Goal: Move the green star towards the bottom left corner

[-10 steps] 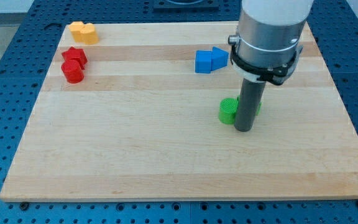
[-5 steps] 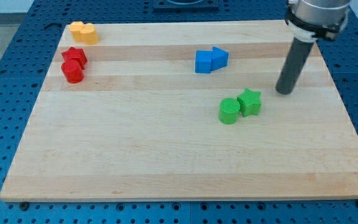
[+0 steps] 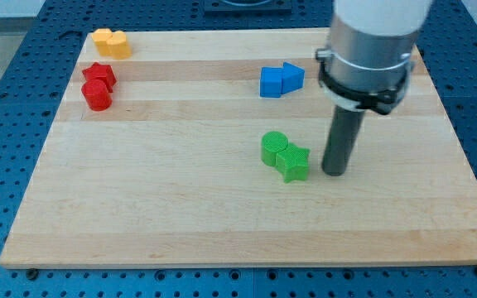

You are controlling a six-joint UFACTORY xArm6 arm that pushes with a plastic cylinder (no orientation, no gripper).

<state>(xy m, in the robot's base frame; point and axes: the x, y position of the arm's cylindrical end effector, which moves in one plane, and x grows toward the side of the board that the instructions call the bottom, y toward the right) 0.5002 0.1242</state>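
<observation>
Sitting a little to the view's right of the board's middle, the green star [image 3: 293, 162] lies flat on the wooden bench [image 3: 180, 207], well apart from the bottom left corner. The green cylinder [image 3: 273, 148] touches it on its upper left side. My tip [image 3: 334, 172] stands just beside the star on the view's right, with a small gap between them. This arm has no claw, only the dark rod, so nothing is grasped.

Further toward the view's top, the blue cube [image 3: 272, 82] and the blue triangular block [image 3: 292, 76] stand together, touching. Far on the view's left, the red star [image 3: 99, 74] and the red cylinder [image 3: 98, 95] touch each other. Near the top left corner are two yellow blocks [image 3: 111, 41], side by side; their shapes I cannot tell well.
</observation>
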